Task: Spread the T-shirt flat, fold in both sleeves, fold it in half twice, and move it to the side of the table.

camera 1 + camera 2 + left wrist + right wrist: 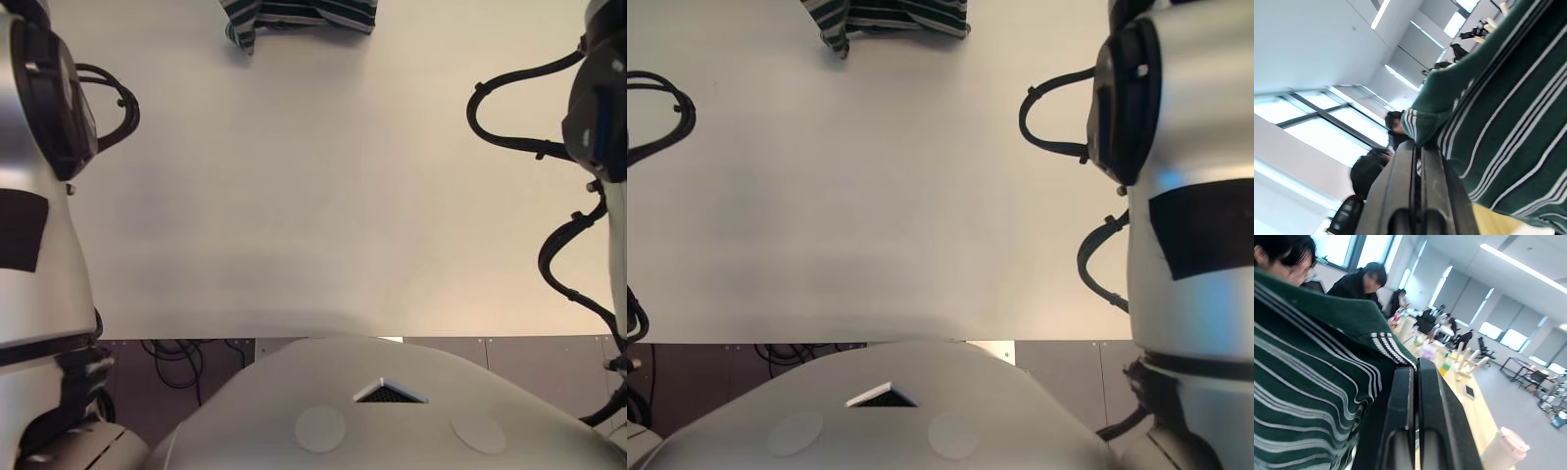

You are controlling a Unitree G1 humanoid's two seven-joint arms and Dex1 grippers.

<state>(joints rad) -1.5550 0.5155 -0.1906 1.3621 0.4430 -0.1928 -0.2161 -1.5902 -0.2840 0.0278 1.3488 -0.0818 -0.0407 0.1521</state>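
The left gripper (1418, 149) and right gripper (1414, 366) each pinch black fingers together on the dark green, white-striped T-shirt (294, 14), toward the plain white table's (313, 196) far side.

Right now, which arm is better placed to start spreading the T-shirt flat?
Left, slightly: the T-shirt sits left of centre. But left gripper and right gripper both have jaws shut on its striped edges, so this is likely a two-arm move.

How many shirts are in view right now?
1: a green striped T-shirt, hanging over the far end of the table, pinched by both the left gripper and the right gripper. More could lie beyond the picture's edge.
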